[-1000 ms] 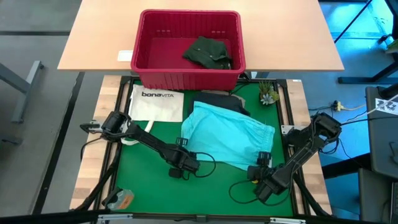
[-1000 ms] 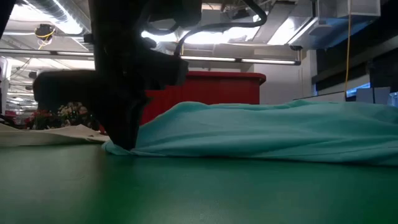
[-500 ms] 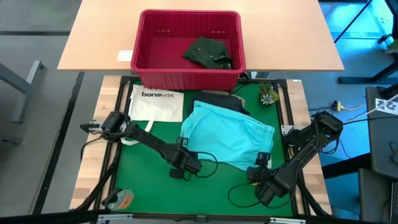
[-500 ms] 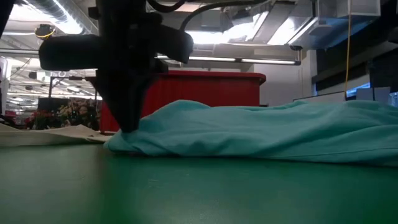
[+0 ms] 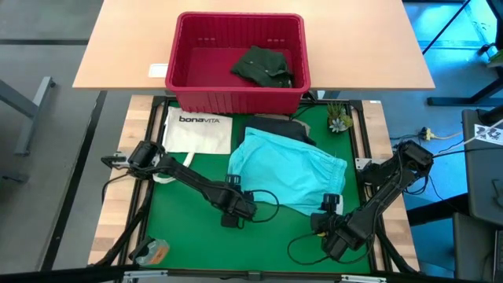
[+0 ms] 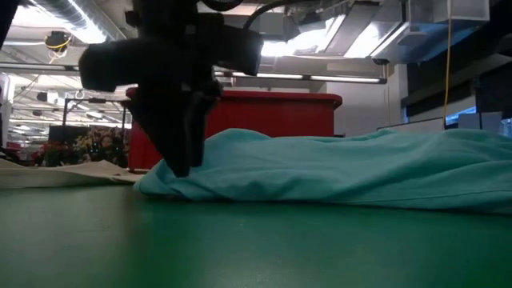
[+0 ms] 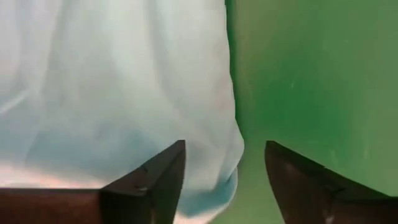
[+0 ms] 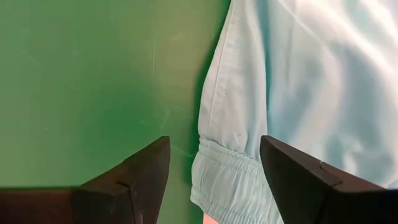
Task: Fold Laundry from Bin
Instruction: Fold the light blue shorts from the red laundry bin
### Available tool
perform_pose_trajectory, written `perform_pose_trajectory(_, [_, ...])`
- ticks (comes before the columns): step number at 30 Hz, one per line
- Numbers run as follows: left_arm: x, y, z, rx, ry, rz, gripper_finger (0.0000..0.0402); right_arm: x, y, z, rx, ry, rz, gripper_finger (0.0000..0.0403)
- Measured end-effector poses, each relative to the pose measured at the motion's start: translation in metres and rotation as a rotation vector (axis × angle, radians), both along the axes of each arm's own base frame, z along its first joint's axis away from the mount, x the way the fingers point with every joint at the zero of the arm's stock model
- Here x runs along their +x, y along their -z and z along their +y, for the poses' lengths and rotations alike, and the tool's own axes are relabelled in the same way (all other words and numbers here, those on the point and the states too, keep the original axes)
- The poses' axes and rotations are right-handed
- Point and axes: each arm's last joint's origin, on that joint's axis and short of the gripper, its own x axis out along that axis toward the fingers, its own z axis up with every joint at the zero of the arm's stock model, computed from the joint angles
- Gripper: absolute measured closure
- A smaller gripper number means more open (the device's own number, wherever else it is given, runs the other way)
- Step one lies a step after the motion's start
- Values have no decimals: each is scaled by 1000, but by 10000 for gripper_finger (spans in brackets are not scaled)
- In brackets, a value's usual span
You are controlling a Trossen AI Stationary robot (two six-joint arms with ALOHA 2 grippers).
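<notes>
While the turquoise garment (image 5: 287, 177) is lying spread on the green mat (image 5: 189, 236) just in front of the red bin (image 5: 238, 98), presumably for folding, both grippers are flanking its near edge. Left gripper (image 7: 224, 180) is hanging unclenched over the garment's near-left corner, gripping nothing. Right gripper (image 8: 214, 177) is hovering spread at the elastic hem, also gripping nothing. A dark green garment (image 5: 263, 65) is sitting in the bin.
</notes>
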Motion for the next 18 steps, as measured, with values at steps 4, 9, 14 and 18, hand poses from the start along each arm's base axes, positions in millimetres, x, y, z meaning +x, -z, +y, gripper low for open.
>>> perform_pose_trajectory(4, [-2,11,7,30,1,2,159,0,0,0,0,0,0,155])
perform_pose_trajectory(9, [-5,24,24,34,-38,23,149,0,0,0,0,-1,1,155])
perform_pose_trajectory(14, [-3,29,40,-4,-77,13,151,0,0,0,0,-1,1,155])
perform_pose_trajectory(18, [0,30,50,-73,-104,28,175,0,0,0,0,-1,0,155])
